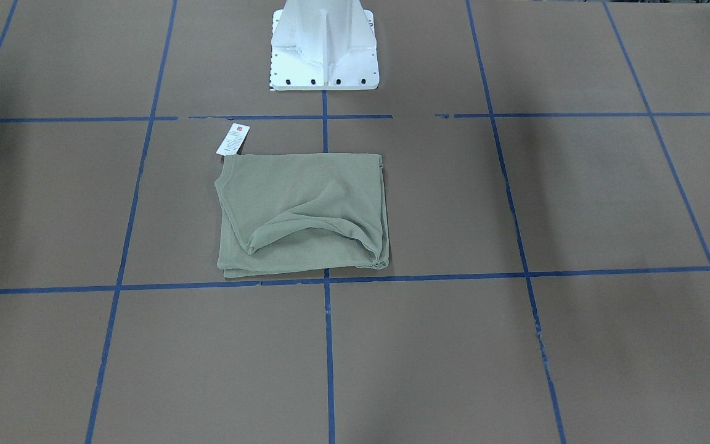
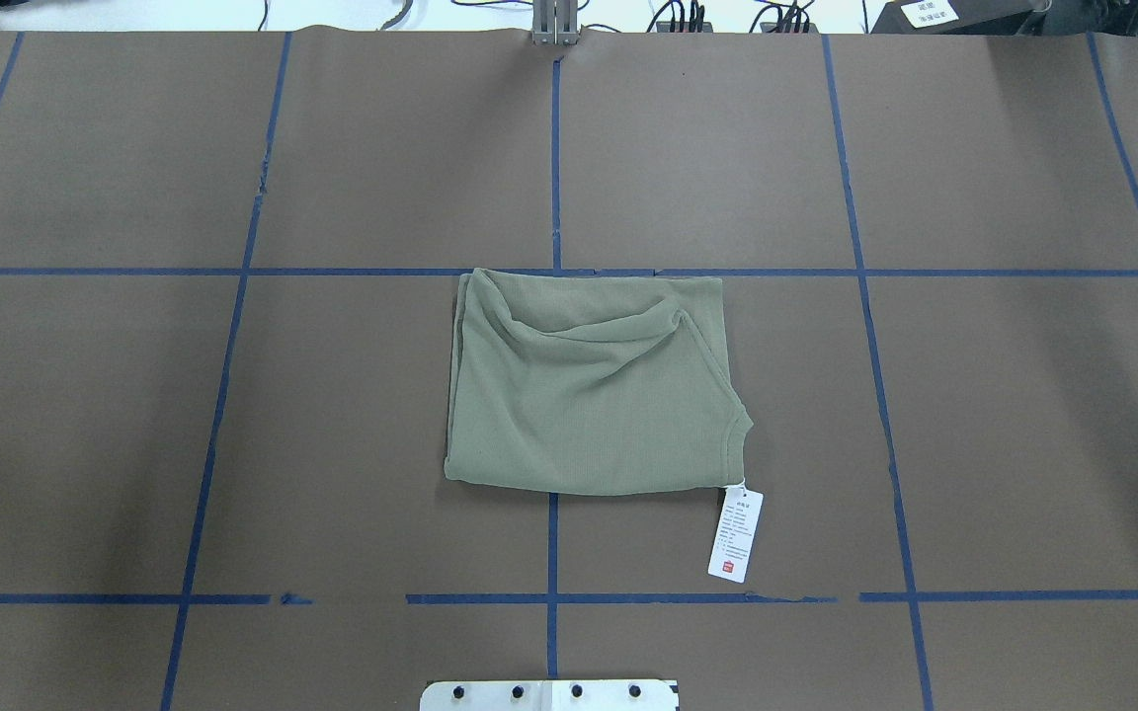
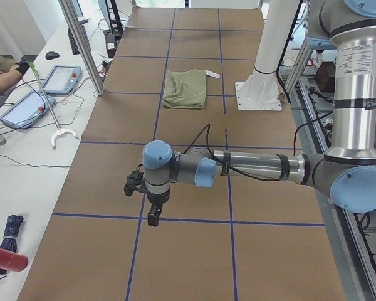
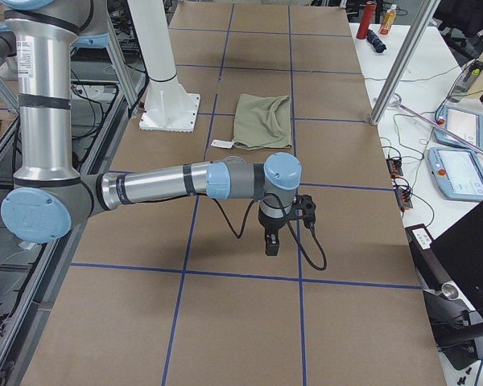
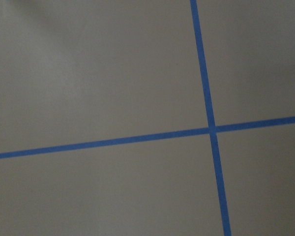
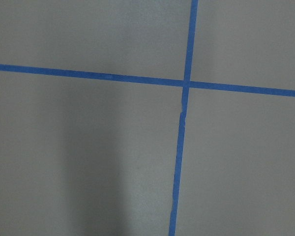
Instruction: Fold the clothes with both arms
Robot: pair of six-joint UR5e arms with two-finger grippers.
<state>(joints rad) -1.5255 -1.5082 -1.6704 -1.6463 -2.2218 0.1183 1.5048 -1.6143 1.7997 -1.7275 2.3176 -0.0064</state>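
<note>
Left arm [image 3: 257,168] reaches out over the bare brown table [image 2: 85,415], left gripper [image 3: 153,218] pointing down, well apart from the shirt; can't tell its finger state. Sage-green shirt [image 2: 589,395] lies folded at table centre, in front of the white pedestal [image 1: 324,49], hang tag [image 2: 736,534] on the table just beside its corner. Right arm [image 4: 169,181] likewise, right gripper [image 4: 271,245] pointing down, well apart from the shirt; can't tell its fingers either.

Brown counter [image 5: 88,73] surface marked by blue tape: a long strip [image 5: 113,141] rising gently toward the right and a near-vertical strip [image 5: 199,49], meeting right of centre and bounding four unequal fields.
</note>
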